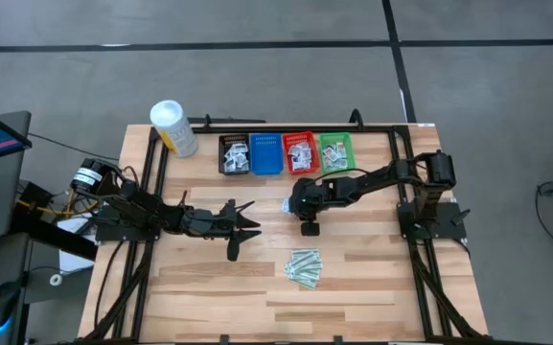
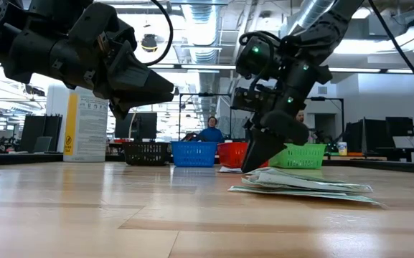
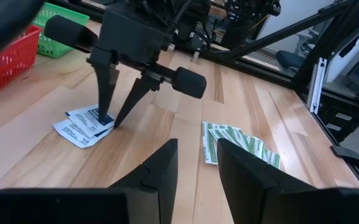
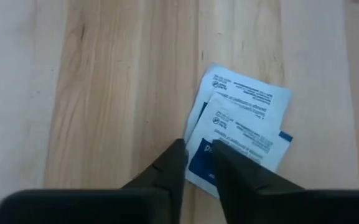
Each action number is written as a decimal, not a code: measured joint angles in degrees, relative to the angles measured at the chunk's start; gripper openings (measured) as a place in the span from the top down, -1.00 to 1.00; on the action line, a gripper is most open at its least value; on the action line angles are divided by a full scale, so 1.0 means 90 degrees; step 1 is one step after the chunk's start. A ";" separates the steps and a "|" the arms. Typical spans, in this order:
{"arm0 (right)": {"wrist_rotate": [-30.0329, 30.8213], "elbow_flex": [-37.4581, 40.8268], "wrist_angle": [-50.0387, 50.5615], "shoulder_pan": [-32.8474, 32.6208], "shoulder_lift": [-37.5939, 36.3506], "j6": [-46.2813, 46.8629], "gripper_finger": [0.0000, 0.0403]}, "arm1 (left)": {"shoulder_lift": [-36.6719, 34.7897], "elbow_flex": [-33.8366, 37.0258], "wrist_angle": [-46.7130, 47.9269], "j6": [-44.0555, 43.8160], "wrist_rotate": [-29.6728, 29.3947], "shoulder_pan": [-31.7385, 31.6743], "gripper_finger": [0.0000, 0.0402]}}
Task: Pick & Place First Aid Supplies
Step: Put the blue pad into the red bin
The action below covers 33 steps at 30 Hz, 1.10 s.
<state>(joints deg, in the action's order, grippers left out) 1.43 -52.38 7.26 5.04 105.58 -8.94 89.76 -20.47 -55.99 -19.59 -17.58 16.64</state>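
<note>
Pinching down on the white packets (image 4: 241, 124): right tool (image 4: 198, 158) has fingers narrowed around the top packet's edge, stack flat on the surface (image 1: 372, 278) near the red basket (image 1: 300, 153). Green strips (image 1: 305, 266) lie nearby. Left tool (image 1: 247, 222) hovers released, apart.

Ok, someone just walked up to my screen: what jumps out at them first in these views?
Probably the right gripper, its dark fingers pinching down on the small stack of flat white packets with blue print at mid-table. Next, the row of small mesh baskets at the far edge, black, blue, red and green. The fan of narrow pale-green strips lies nearer the front, and the left gripper waits beside the action.
</note>
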 joint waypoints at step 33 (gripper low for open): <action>0.0921 0.0010 0.0043 -0.0527 -0.1707 0.0285 0.99 | 0.0000 0.0000 0.0000 0.0003 0.0002 0.0000 0.44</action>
<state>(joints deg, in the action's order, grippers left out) 9.72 -52.29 7.64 0.29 90.22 -6.37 89.76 -20.47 -55.99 -19.57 -17.57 16.64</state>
